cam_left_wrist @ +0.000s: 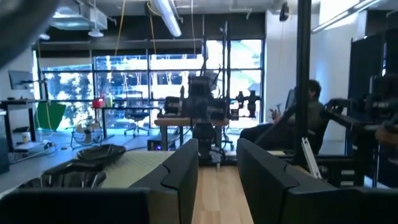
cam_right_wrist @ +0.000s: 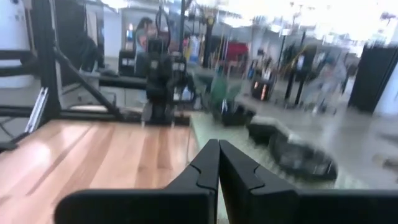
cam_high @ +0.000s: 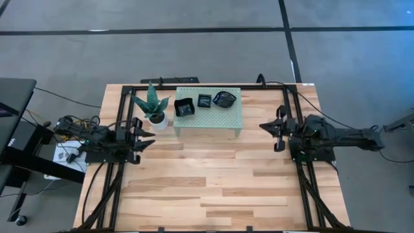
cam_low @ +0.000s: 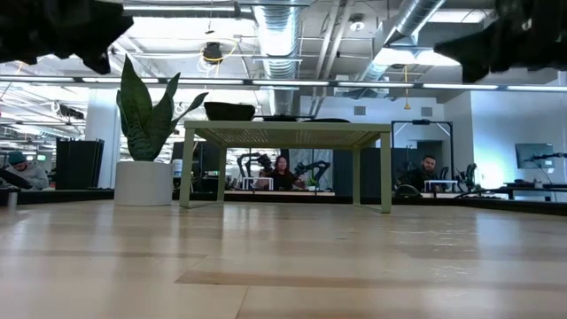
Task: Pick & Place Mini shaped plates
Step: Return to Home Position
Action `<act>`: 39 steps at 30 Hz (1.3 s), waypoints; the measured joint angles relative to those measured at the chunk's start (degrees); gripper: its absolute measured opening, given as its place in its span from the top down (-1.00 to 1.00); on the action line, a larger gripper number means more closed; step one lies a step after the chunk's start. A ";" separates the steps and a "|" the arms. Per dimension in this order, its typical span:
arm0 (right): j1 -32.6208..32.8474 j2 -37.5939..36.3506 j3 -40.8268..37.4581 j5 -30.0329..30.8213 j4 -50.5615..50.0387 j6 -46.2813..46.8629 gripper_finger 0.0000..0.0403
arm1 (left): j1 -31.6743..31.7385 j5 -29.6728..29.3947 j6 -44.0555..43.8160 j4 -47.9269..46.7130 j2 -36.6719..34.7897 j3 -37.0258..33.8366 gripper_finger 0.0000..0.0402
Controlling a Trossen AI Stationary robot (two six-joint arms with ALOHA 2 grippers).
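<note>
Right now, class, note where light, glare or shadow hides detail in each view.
Low view: plates are black silhouettes against the bright room. Left wrist view: windows glare. Right wrist view: ceiling lights wash out the far room. High view: evenly lit.

So the mini shaped plates [cam_high: 204,101] sit in a row on the stand [cam_high: 207,122], twd the table [cam_high: 213,175] back. The plant [cam_high: 154,107] is just left of it

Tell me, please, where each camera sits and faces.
High view: overhead, straight down on the wooden table; left gripper and right gripper show.
Low view: tabletop height, facing the pale green perforated stand; arms at top corners.
Left wrist: toward the stand, past open fingers.
Right wrist: likewise, shut fingers.
All share the stand's glossy black plates.
</note>
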 joint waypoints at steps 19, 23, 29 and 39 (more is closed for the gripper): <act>0.48 -9.92 -8.54 -1.01 -1.69 3.24 0.97 | 0.00 -0.07 1.39 0.08 0.71 0.00 0.44; 0.48 -9.89 -8.57 -1.21 -3.89 3.24 0.97 | 0.00 -0.07 1.33 0.15 0.72 0.00 0.44; 0.48 -9.69 -8.58 -1.22 -3.76 3.22 0.97 | 0.00 -0.07 1.33 0.43 1.24 0.00 0.44; 0.48 -9.68 -8.61 -1.22 -3.74 3.22 0.97 | 0.00 -0.07 1.33 0.63 4.05 0.00 0.44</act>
